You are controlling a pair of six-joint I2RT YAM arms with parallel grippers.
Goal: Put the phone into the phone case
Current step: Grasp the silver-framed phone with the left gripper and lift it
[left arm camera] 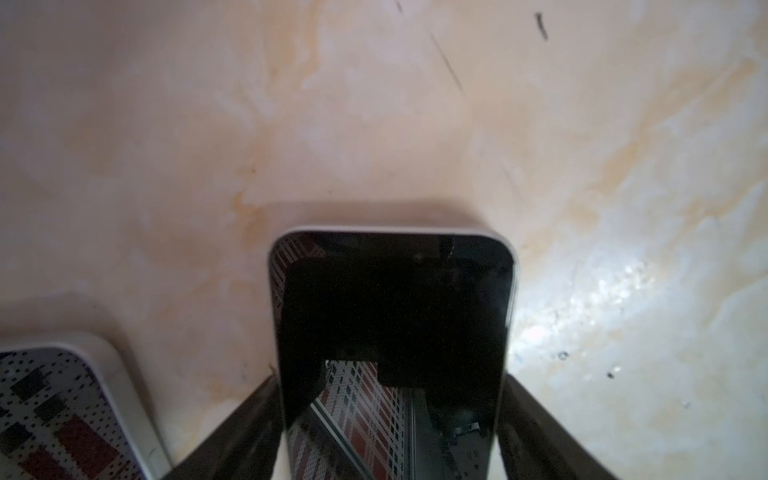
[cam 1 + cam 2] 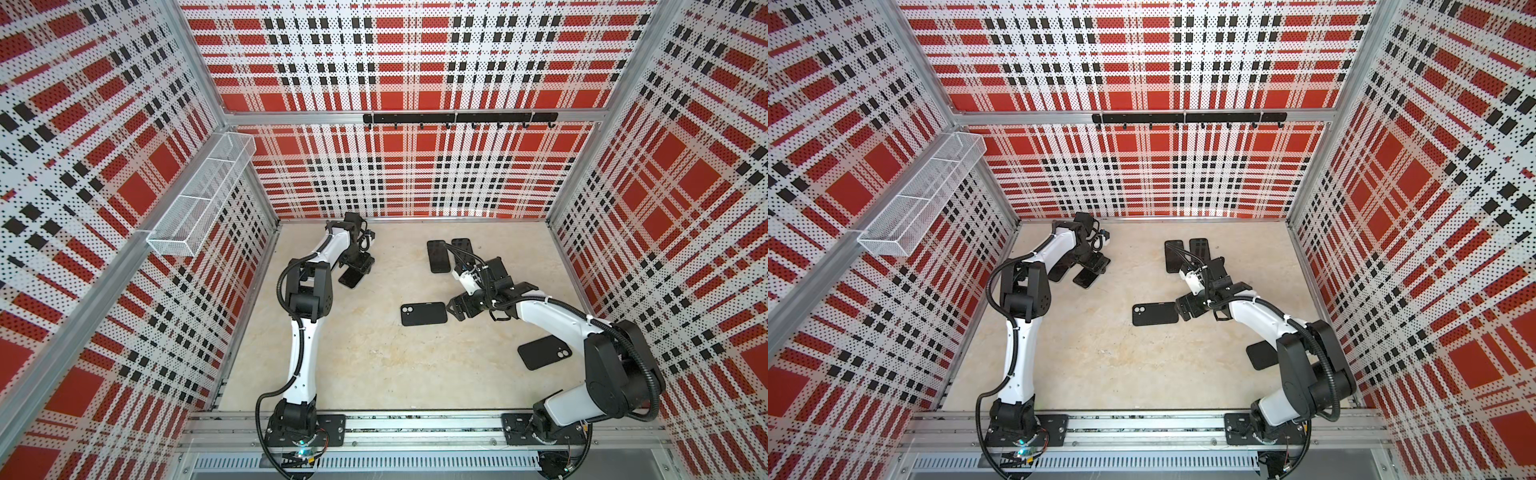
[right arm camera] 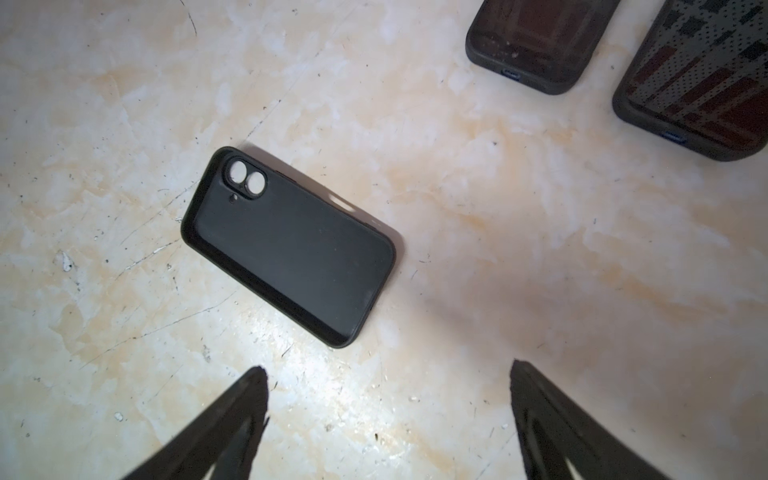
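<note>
Black-screened, silver-edged phone (image 1: 395, 316) sat within my closing left claw (image 1: 390, 380), a second phone (image 1: 62, 407) beside; two empty black cases (image 2: 423, 313) lay apart; right claw (image 3: 388, 366) gaped, empty.

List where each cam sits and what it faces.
Top views: high over the bases, looking down at table; left arm and right arm show.
Left wrist: looks along left pincer at phone; fingers show.
Right wrist: looks down at case; open right pincer shows.
Shared: case, right wrist and both top views.

Wire basket (image 2: 201, 193) left wall; hook rail (image 2: 459, 118) rear.
</note>
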